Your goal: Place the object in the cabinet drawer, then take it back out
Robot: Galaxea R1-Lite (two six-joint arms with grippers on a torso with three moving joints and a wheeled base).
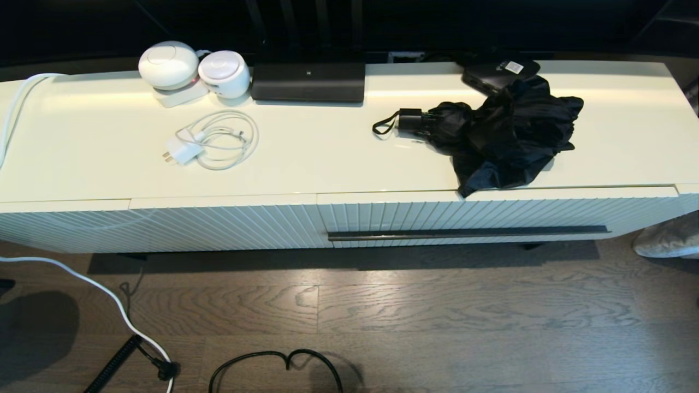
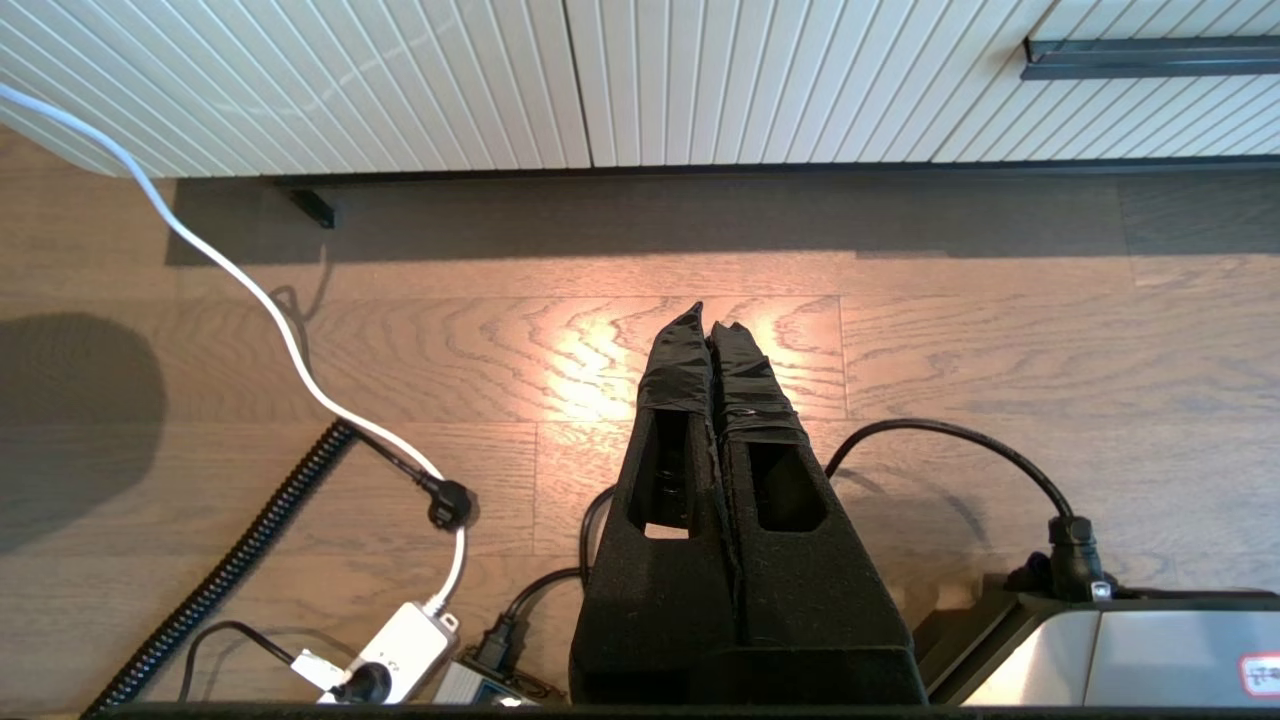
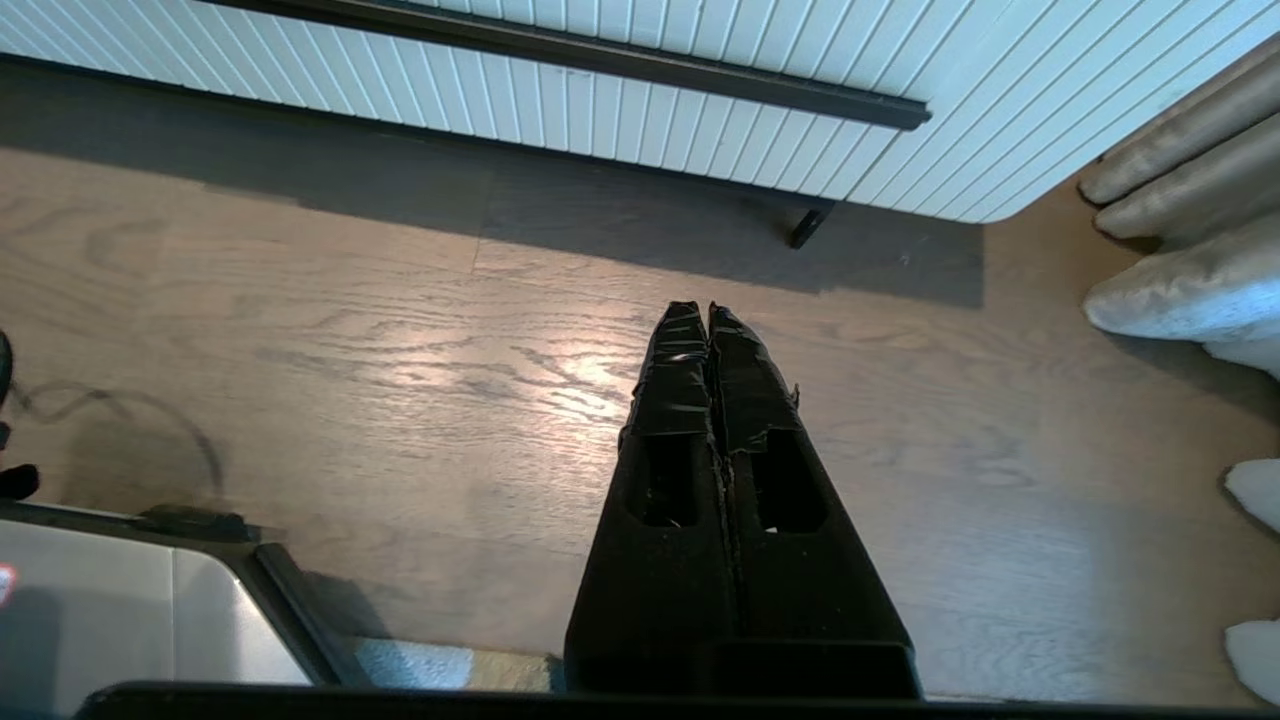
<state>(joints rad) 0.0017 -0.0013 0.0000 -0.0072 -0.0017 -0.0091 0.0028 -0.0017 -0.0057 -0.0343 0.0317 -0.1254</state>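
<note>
Fabric of the black folding umbrella [image 1: 502, 136], seen from the head on the cabinet top above the closed drawer [image 1: 491, 218], lies loose and rumpled with one fold over the front edge, so it is judged light, soft and apt to slip, and the stiff short handle [image 1: 410, 121] is the better hold; its far end is hard to separate from a small black box [image 1: 499, 73]. In the left wrist view the left gripper [image 2: 708, 318] is held low over the floor with fingers pressed together on nothing. In the right wrist view the right gripper [image 3: 706, 310] is likewise closed and empty near the drawer's dark bar handle [image 3: 600, 55], the umbrella and drawer interior being out of sight.
</note>
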